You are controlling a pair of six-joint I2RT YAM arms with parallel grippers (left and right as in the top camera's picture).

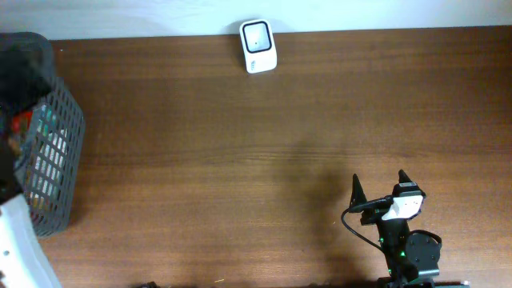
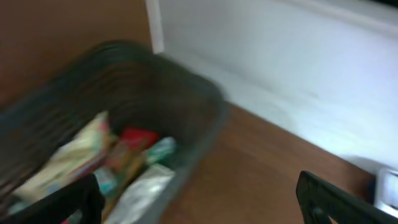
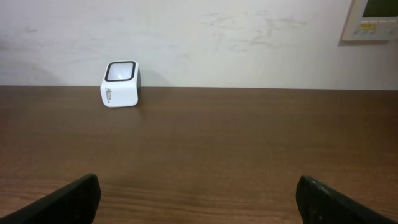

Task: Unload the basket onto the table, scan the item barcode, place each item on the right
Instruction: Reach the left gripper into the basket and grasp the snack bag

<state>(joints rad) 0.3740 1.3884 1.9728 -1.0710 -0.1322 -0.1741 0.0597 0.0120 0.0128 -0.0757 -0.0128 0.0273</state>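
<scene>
A white barcode scanner (image 1: 258, 46) with a dark window stands at the table's far edge; the right wrist view shows the scanner (image 3: 120, 84) against the wall. Several packaged items (image 2: 130, 158), among them a red packet (image 2: 138, 138) and a silvery one (image 2: 146, 186), lie in a dark mesh basket (image 1: 60, 152) at the left. My left gripper (image 2: 205, 205) hangs open above the basket's far part, holding nothing; that view is blurred. Near the front right, my right gripper (image 1: 380, 182) is open over bare wood and points toward the scanner.
The brown wooden table (image 1: 264, 144) meets a white wall (image 3: 249, 37) at the back. A wall control panel (image 3: 373, 18) shows at the upper right. My left arm's white body (image 1: 20, 240) lies along the left edge beside the basket.
</scene>
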